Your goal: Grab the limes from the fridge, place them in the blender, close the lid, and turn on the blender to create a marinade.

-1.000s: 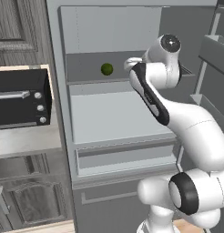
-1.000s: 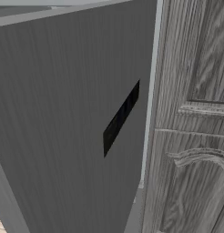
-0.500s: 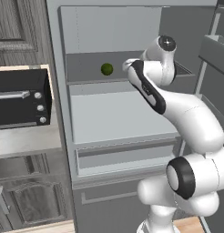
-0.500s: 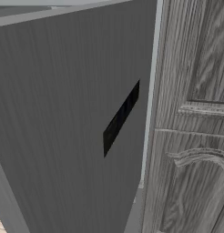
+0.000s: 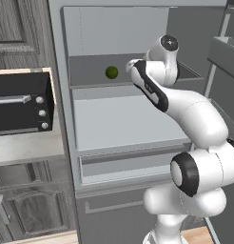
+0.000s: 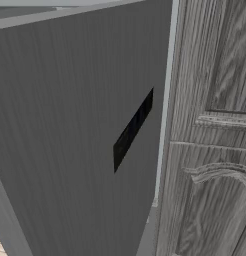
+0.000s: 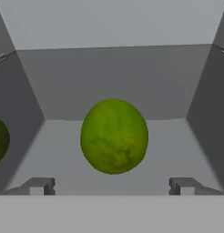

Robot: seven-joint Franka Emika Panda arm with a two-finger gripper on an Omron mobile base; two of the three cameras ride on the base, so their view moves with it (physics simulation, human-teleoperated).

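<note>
Your claw (image 7: 112, 185) stands wide open in the hand view, its two finger tips (image 7: 41, 185) far apart at the bottom and touching nothing. The brighter lime (image 7: 114, 136) sits between them but further in, on the fridge (image 5: 119, 119) shelf, not gripped. The darker lime (image 7: 0, 140) lies at the left edge, cut off by the frame (roughly half visible). From the left base view you see one lime (image 5: 112, 72) on the upper shelf, just left of the arm, which hides the claw itself. The right base view gives you the grey fridge door (image 6: 70, 125) and a wooden cabinet (image 6: 215, 130).
</note>
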